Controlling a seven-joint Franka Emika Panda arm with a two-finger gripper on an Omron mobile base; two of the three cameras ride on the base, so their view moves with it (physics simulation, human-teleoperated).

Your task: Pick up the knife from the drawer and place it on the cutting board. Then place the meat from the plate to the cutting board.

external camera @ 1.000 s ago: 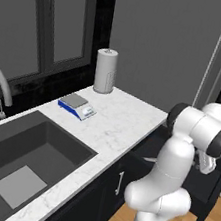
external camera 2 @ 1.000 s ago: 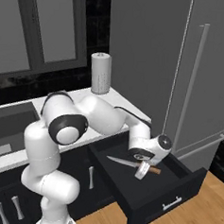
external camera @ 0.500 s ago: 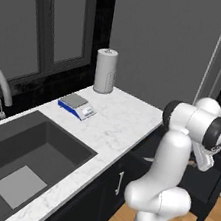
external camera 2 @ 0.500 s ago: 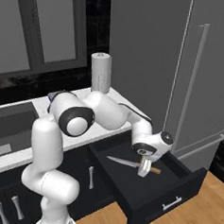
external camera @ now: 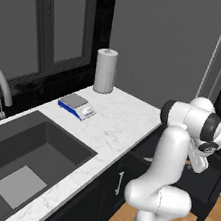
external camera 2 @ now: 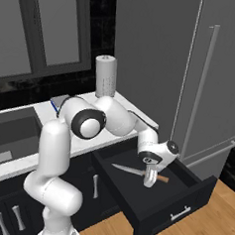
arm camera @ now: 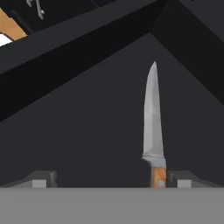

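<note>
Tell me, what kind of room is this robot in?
A kitchen, most likely: there is a sink set in a marble counter, a paper towel roll, and a knife lying in an open drawer.

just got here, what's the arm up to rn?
The arm is reaching down into the open drawer below the marble counter, going for the knife. The gripper is open and sits low over the brown handle end; in the hand view the handle lies just inside the right fingertip, off centre, blade pointing away. The knife lies flat on the drawer floor, not yet gripped. A paper towel roll and a small scale stand on the counter.
</note>
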